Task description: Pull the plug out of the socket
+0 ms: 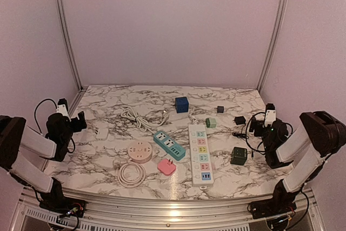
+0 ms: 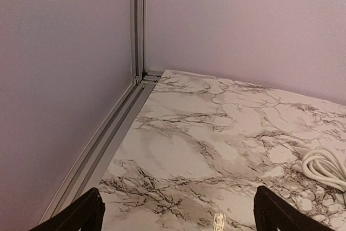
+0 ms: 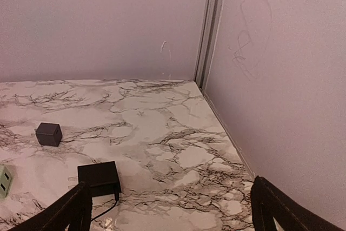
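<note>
With left tool (image 2: 175, 212) and right tool (image 3: 167, 206) both spread and empty, pinch the presumably light, rigid pink plug (image 1: 166, 166) across its sides.

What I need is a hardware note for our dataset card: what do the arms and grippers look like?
Both arms match: the left arm and right arm have white rounded links joined by black housings. Each wrist carries a small white block, with black cable looping beside it. The left gripper and right gripper are black, with matte fingers. No markings are legible.
</note>
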Robot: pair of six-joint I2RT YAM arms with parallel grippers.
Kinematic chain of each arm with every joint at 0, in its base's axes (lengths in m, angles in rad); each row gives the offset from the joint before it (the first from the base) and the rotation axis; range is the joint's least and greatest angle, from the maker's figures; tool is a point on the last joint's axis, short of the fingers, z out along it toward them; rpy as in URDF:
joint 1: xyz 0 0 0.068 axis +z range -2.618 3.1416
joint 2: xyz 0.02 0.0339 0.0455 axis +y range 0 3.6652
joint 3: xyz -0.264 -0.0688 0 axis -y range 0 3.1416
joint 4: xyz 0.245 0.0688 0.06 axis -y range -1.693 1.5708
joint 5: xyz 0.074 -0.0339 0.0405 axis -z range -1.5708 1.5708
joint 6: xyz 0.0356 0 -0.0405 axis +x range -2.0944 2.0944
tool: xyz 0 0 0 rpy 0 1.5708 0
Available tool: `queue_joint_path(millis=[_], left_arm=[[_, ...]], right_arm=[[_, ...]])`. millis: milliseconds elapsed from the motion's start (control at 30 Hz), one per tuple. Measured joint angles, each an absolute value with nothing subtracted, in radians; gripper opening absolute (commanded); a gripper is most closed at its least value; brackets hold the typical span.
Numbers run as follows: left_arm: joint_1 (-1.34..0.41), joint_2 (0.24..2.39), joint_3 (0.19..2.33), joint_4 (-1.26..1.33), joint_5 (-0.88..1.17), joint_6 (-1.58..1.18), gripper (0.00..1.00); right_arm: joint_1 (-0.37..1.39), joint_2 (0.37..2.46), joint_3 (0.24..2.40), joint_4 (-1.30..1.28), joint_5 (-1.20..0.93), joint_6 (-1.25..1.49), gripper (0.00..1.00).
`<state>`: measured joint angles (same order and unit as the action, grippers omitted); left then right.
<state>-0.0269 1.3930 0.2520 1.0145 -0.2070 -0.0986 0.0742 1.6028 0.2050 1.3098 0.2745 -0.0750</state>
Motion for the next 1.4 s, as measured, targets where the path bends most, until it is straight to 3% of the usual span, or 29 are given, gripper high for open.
queue_joint_path(millis=[233,1400], left_arm=[[-0.017,1.522,0.225,1.192,-0.206,-0.080,0.99],[-0.018,1.522,0.244,1.208,-0.147,-0.039,0.99]], right_arm=[[0.074,1.603,0.205,1.316,0.279,-0.079,0.99],[0.075,1.603,0.207,1.327,0.282,-0.079,0.98]])
